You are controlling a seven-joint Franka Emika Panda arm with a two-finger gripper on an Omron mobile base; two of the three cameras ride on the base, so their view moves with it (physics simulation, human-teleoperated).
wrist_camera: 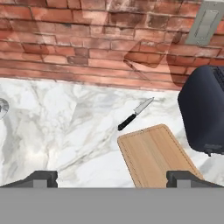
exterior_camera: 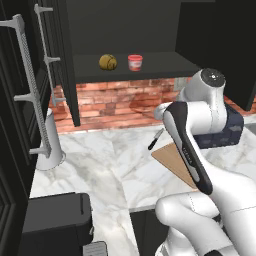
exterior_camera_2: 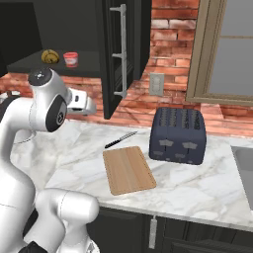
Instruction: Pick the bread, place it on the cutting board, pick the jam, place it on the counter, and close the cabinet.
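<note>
The bread (exterior_camera: 107, 62) sits on the open cabinet's (exterior_camera: 150, 30) shelf, in the upper middle of the left base view, with the jam (exterior_camera: 135, 62) just beside it to the right, apart from it. Both are upright and untouched, so fetching the bread looks like the step in hand.

The gripper (wrist_camera: 112, 178) hangs high over the counter (exterior_camera: 100, 165). In the hand view its two tips stand wide apart at the bottom corners, with nothing between them.

To do it well, the hand should rise to shelf height, go in level between the open doors, and close on the bun without nudging the jar.

The board (exterior_camera_2: 128, 169) lies bare at centre frame, a knife (exterior_camera_2: 120, 140) just beyond its far edge and a toaster (exterior_camera_2: 178, 136) to its right.
</note>
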